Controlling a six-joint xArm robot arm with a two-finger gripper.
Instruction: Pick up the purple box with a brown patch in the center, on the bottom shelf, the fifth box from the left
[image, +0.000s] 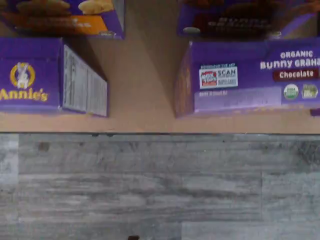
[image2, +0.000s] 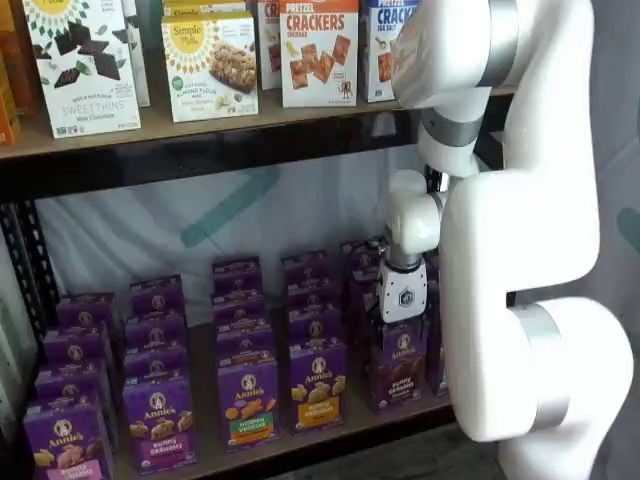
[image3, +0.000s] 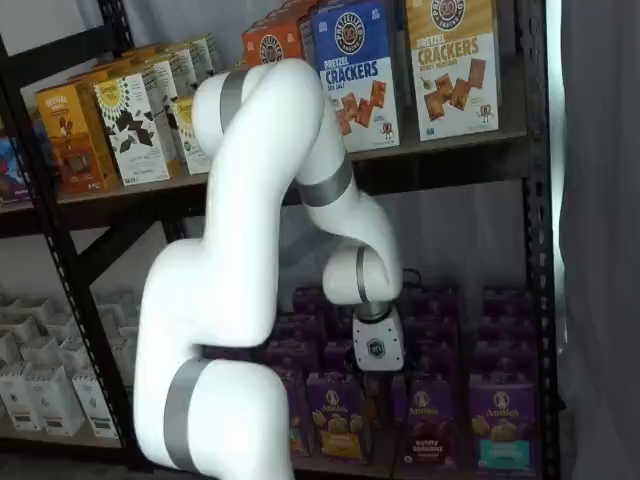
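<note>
The purple box (image: 250, 75) reads "Bunny Grahams Chocolate" on its top in the wrist view and stands at the front edge of the bottom shelf (image: 145, 122). In both shelf views it shows its dark brown patch (image2: 400, 375) (image3: 425, 420). My gripper (image2: 401, 322) hangs just above and in front of this box, and its white body also shows in a shelf view (image3: 378, 372). Its fingers blend into the dark cartons, so no gap can be made out. Nothing is seen held.
A purple carton with an orange-yellow patch (image2: 318, 385) stands left of the target, with a gap of bare board between them. A green-patch carton (image3: 500, 420) stands to its right. Cracker cartons (image2: 318, 50) fill the upper board. Grey plank floor (image: 160, 190) lies below.
</note>
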